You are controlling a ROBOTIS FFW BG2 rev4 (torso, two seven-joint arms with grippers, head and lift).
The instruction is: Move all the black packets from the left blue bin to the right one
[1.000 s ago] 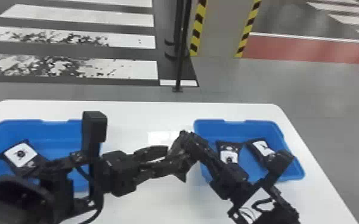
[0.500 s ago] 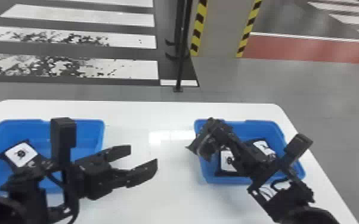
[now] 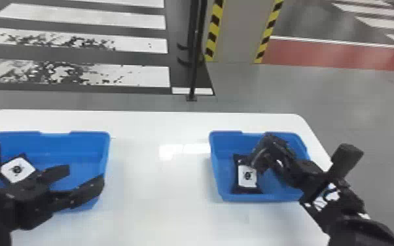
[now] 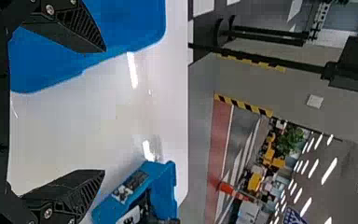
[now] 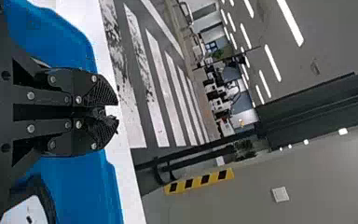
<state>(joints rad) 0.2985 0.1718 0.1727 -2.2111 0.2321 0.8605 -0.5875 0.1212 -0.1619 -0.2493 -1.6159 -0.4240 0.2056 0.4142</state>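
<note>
In the head view my left gripper (image 3: pixel 84 179) stands open over the left blue bin (image 3: pixel 107 153), beside a black packet with a white label (image 3: pixel 17 169). The left wrist view shows its gripper (image 4: pixel 105 111) with nothing between the spread fingers. My right gripper (image 3: pixel 263 153) is over the right blue bin (image 3: pixel 217 183), near a labelled black packet (image 3: pixel 247 176) on its floor. In the right wrist view, the gripper (image 5: pixel 112 113) is shut on a crumpled bit of black packet (image 5: pixel 99 113). Its arm hides the bin's right part.
Both bins stand on a white table (image 3: pixel 160 196), with bare tabletop between them. Beyond its far edge rise a thin black post (image 3: pixel 195 49) and a pillar with yellow-black stripes (image 3: pixel 235 36).
The two grippers, close together over the middle a second ago, have parted. My left gripper has opened and moved left over its bin; my right one has moved right, over the other bin.
</note>
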